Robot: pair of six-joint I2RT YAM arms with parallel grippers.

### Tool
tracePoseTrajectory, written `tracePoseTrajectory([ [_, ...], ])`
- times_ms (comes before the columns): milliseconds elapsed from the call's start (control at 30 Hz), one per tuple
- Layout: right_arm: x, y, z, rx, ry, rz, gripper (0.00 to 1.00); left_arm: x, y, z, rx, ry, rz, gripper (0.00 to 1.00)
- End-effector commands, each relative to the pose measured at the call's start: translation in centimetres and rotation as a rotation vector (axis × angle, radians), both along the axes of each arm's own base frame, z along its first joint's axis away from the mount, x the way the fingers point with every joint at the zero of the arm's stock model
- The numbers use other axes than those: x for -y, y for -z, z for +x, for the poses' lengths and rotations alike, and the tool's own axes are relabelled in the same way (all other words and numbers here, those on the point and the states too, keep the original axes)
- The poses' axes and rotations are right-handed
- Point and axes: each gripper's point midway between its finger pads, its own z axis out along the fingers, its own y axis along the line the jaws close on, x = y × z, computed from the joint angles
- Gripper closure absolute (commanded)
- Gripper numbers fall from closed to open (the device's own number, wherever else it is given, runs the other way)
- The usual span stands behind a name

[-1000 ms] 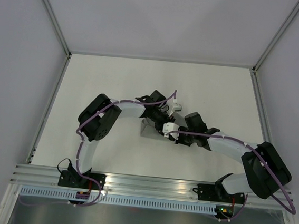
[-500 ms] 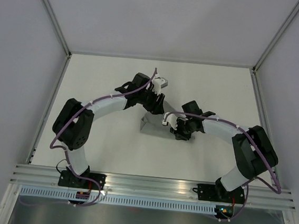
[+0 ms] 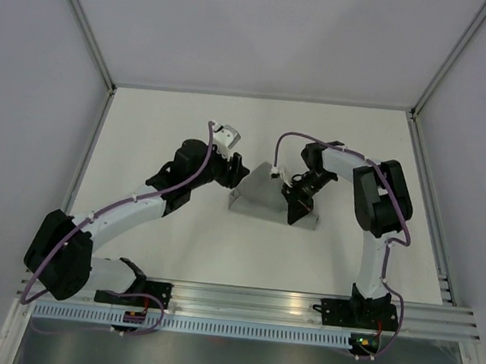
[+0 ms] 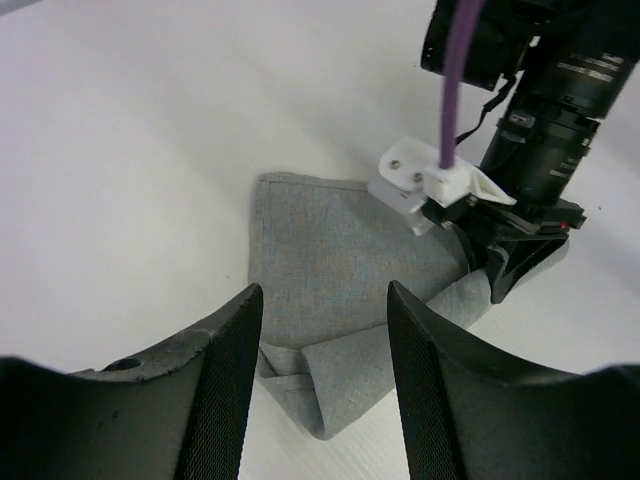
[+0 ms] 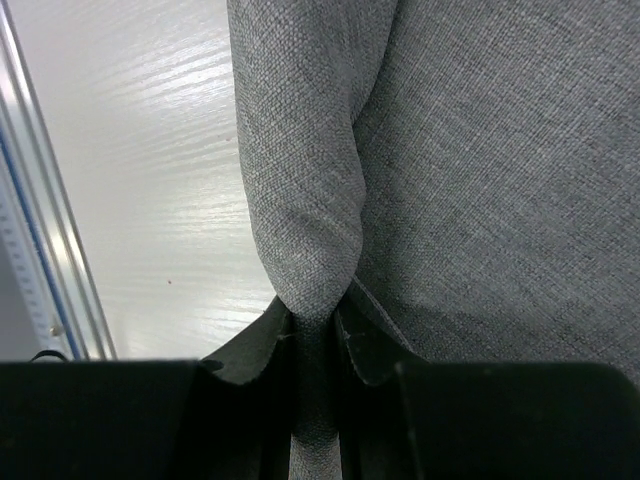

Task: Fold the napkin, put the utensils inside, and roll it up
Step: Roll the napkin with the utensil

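- Our right gripper [image 5: 315, 340] is clamped on a bunched fold of the napkin [image 5: 450, 150]. In its wrist view the grey cloth is squeezed into the narrow slot between the two dark fingers [image 5: 262, 345].
- Seen from above, this grip sits at about 4 o'clock on the cloth, with the right arm [image 3: 379, 199] bending in from 3 o'clock.
- Our left gripper [image 4: 322, 297] stands wide open with nothing between its jaws. It hangs over the napkin's edge at about 10 o'clock, and it does not touch the cloth.
- In the left wrist view, a folded-over flap of the cloth lies below that open gripper.
- The napkin lies folded into a rough triangle just beyond the middle of the white worktop [image 3: 170, 132]. Its point is towards 12 o'clock and its long edge towards 6 o'clock.
- A purple cable [image 4: 455, 90] runs down the right arm to a white clip [image 4: 430, 185] just above the pinched cloth.
- A metal rail [image 3: 249, 299] carrying both arm bases runs along the worktop's 6 o'clock edge.
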Motion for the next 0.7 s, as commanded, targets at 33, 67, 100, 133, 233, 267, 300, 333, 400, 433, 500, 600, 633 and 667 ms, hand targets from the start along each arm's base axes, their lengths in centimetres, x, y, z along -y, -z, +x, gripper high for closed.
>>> tracePoseTrajectory([
  [33,3.7,3.0,-1.6,-0.139,-0.078,-0.156,0.88,1.0,-1.8,-1.4,0.175,-0.026,0.002,0.41],
  [67,3.7,3.4,-1.6,-0.161,-0.072,-0.166,0.88,2.4,-1.3,-2.9,0.221,0.032,0.057,0.41],
  [100,3.8,3.5,-1.6,-0.172,-0.07,-0.172,0.88,2.7,-0.7,-3.5,0.238,0.035,0.096,0.41],
  [133,3.8,3.8,-1.3,-0.177,-0.069,-0.174,0.88,2.8,0.1,-3.7,0.269,0.036,0.162,0.41],
  [233,4.1,4.2,-0.8,-0.187,-0.055,-0.186,0.87,5.2,2.5,-5.9,0.297,0.111,0.284,0.41],
  [267,4.1,4.1,-0.6,-0.19,-0.049,-0.186,0.87,6.4,4.0,-6.9,0.294,0.154,0.327,0.41],
  [300,4.1,4.1,-0.4,-0.193,-0.045,-0.186,0.87,6.9,4.7,-7.2,0.3,0.166,0.354,0.4],
  [333,4.2,4.1,-0.3,-0.197,-0.043,-0.188,0.87,7.3,5.2,-7.3,0.319,0.179,0.391,0.4],
  [400,4.2,4.1,0.0,-0.194,-0.033,-0.188,0.87,8.8,6.9,-8.3,0.326,0.233,0.442,0.38],
  [433,4.2,4.2,-0.1,-0.202,-0.032,-0.191,0.87,9.3,7.6,-8.6,0.343,0.257,0.474,0.38],
  [500,4.2,4.1,-0.1,-0.208,-0.028,-0.188,0.87,10.5,9.1,-9.1,0.358,0.304,0.527,0.38],
  [600,4.2,4.2,-0.1,-0.209,-0.026,-0.189,0.86,11.7,9.9,-9.3,0.393,0.341,0.553,0.29],
  [633,4.1,4.1,-0.1,-0.208,-0.025,-0.189,0.86,12.0,10.0,-9.3,0.398,0.346,0.552,0.23],
  [667,4.1,4.1,0.0,-0.208,-0.024,-0.19,0.86,12.3,9.9,-9.2,0.406,0.35,0.546,0.21],
])
